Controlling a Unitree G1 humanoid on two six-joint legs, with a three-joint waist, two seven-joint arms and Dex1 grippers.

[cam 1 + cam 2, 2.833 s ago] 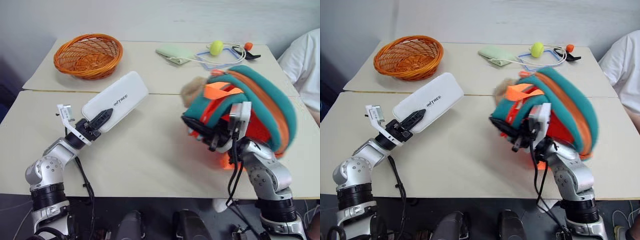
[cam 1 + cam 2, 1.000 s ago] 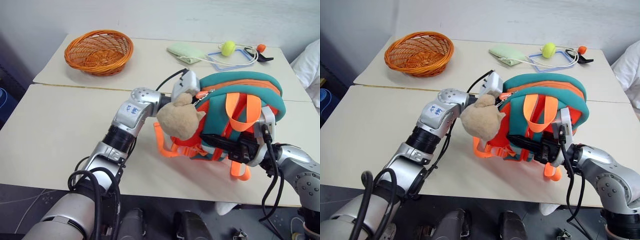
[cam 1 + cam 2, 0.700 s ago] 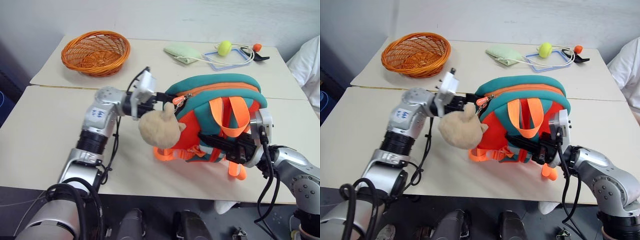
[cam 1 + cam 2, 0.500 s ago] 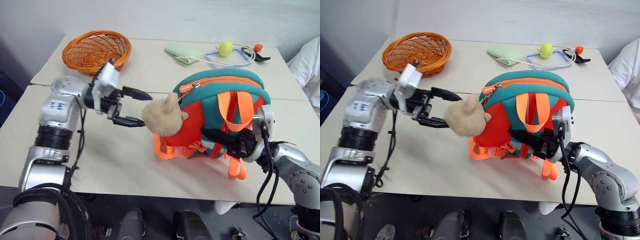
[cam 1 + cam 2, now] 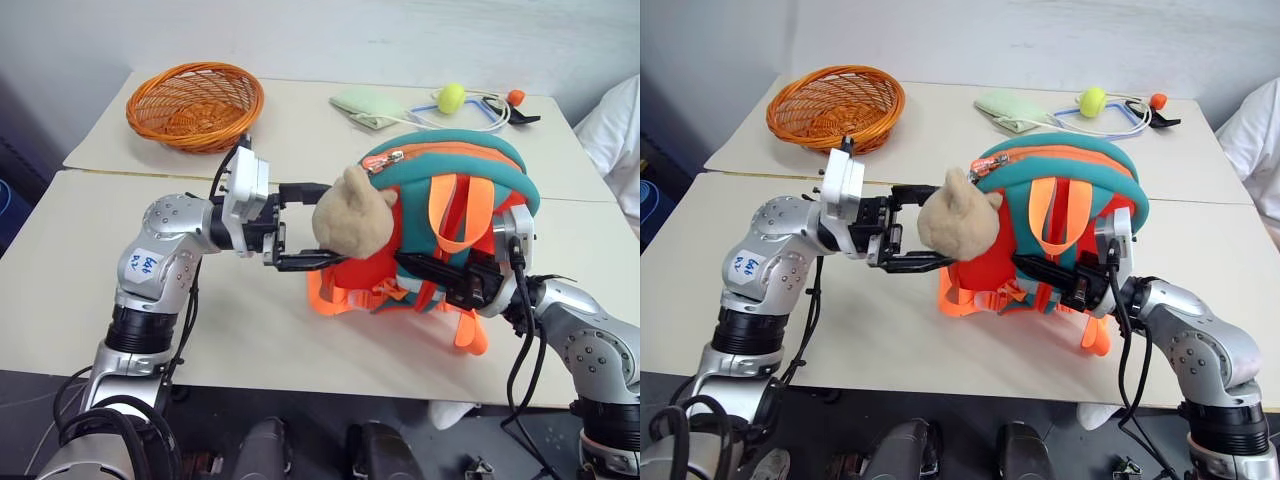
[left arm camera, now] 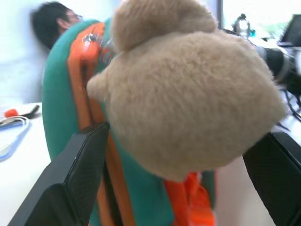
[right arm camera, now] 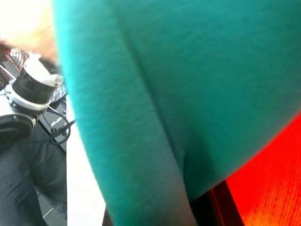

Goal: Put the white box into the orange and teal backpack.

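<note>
The orange and teal backpack [image 5: 440,215] stands on the table's right half, straps facing me, with its tan plush toy [image 5: 352,220] hanging at its left side. My left gripper [image 5: 325,223] is open, one black finger above the plush toy and one below it. In the left wrist view the plush toy [image 6: 188,94] sits between the two fingers [image 6: 70,179]. My right gripper [image 5: 445,280] is shut on the backpack's front by the orange straps. Teal fabric [image 7: 188,70] lies right against the right wrist camera. The white box is out of view.
An orange wicker basket [image 5: 195,105] stands at the back left. At the back right lie a pale green pouch [image 5: 365,105], a yellow-green ball [image 5: 451,96] and a blue frame [image 5: 475,115]. A person's white sleeve [image 5: 618,115] shows at the right edge.
My left gripper, which first carried the white box, has pulled back to the left out of the backpack. It has opened around the plush toy, and the box no longer shows. The right gripper keeps its hold.
</note>
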